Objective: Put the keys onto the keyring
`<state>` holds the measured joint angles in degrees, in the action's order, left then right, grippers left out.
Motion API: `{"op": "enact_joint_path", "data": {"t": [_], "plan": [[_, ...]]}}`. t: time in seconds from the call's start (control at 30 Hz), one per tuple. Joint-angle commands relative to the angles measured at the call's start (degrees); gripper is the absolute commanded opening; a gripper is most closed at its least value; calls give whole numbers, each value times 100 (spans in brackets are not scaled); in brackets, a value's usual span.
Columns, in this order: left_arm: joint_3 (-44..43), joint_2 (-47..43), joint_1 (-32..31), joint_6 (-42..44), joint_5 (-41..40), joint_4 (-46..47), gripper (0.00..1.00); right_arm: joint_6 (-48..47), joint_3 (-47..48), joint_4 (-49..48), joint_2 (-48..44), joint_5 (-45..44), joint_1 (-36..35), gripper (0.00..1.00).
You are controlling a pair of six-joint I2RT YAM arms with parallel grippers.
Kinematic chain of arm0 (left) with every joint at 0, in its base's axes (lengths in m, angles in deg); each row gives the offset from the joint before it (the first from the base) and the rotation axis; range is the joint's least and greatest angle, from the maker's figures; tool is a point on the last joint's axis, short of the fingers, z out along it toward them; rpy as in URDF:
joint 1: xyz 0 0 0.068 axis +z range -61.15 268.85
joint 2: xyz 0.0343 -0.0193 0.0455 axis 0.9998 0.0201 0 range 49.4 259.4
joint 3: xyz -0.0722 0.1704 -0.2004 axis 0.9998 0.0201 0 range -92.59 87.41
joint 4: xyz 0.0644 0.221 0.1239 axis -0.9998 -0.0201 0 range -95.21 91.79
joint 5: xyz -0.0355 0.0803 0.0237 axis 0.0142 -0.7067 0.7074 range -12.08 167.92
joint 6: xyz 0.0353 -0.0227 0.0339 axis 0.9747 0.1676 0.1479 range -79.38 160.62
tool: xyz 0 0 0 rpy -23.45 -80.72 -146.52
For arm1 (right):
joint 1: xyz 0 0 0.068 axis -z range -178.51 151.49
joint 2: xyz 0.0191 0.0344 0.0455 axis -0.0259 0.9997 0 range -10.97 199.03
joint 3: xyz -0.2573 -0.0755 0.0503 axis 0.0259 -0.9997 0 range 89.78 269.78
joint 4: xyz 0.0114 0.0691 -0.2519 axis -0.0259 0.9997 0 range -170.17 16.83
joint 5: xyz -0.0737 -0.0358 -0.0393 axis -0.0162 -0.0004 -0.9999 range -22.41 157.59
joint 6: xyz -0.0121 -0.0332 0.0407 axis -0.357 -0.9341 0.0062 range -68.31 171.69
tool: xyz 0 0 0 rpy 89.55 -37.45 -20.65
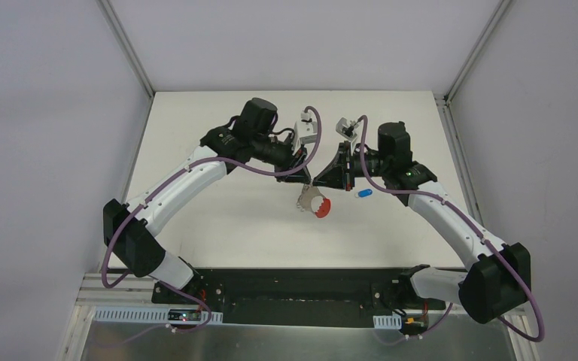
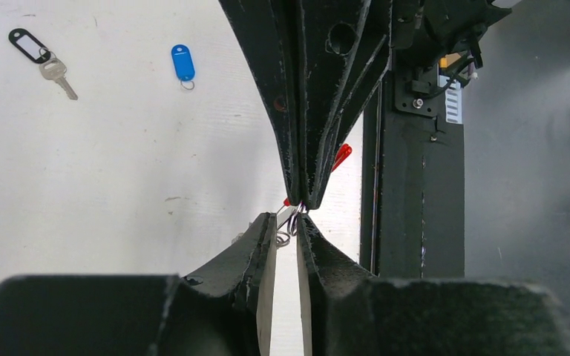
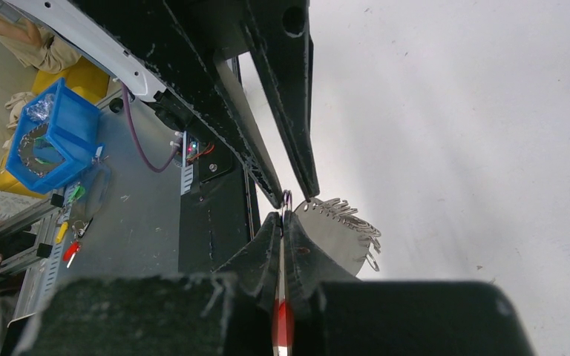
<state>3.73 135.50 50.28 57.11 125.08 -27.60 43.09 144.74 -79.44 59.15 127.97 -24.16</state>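
The keyring (image 1: 314, 203), a red band with a silvery fan of small rings (image 3: 338, 230), hangs above the table between both grippers. My right gripper (image 3: 282, 216) is shut on a small wire loop at the keyring's edge; the red band shows between its fingers. My left gripper (image 2: 295, 220) meets it tip to tip (image 1: 305, 176), its jaws a narrow gap apart with a small wire ring pinched between them. The blue key (image 2: 183, 63) tag lies on the table, also in the top view (image 1: 363, 193). The silver key with a dark loop head (image 2: 53, 68) lies near it; the top view does not show it.
The white table (image 1: 218, 218) is walled on the left, right and back. A black base bar (image 1: 301, 289) runs along its near edge. Off the table, a blue bin (image 3: 48, 133) stands beside a grey metal surface.
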Motion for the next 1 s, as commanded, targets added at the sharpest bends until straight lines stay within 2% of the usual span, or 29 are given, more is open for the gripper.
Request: {"op": "enact_joint_path", "data": {"t": [0.0, 0.1, 0.23, 0.33, 0.47, 0.53, 0.8, 0.97], "plan": [[1, -191, -11, 333, 306, 88, 14, -103, 68, -207, -169, 91, -25, 0], [45, -199, -19, 366, 354, 84, 11, -98, 68, -213, -153, 72, -19, 0], [97, -192, -19, 338, 470, 119, 1, -13, 74, -279, -114, 45, -21, 0], [144, -219, -19, 267, 460, 153, 0, 20, 62, -291, -137, -33, -28, 0], [372, -376, -3, -440, 206, 742, 0, 180, -87, -519, -279, -145, 64, 0], [436, -450, 11, -832, 85, 1002, 0, 357, -193, -714, -341, -116, 163, 4], [574, -657, 16, -2019, -582, 1463, 0, 774, -389, -1148, -590, -105, 604, 33], [603, -735, 7, -2355, -765, 1529, 0, 842, -384, -1286, -615, -38, 723, 36]]}}
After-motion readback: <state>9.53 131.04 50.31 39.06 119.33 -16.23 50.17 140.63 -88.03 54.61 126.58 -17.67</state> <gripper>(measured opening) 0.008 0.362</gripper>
